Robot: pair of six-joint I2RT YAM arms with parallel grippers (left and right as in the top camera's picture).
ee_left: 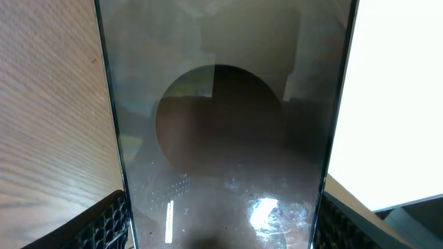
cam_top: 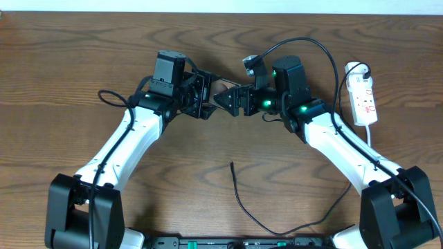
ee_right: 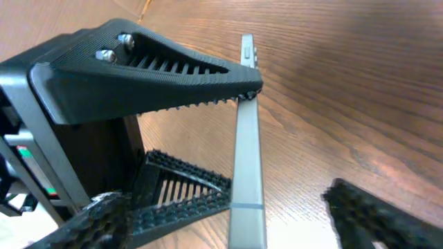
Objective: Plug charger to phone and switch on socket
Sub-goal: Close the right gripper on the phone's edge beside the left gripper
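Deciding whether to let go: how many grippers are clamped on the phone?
1. The left gripper clamps the phone; the right gripper stands open around it, not gripping.

The left arm (cam_top: 121,142) and right arm (cam_top: 339,142) were white tubes beyond black bases (cam_top: 83,211), with black ribbed fingers (ee_right: 152,66), silver screws (ee_right: 114,47), green lights (cam_top: 302,108)

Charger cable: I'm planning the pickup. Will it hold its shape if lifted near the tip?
Probably not: the cable is thin and lies in loose curves, so it likely droops. Looks light; a push probably just bends it.
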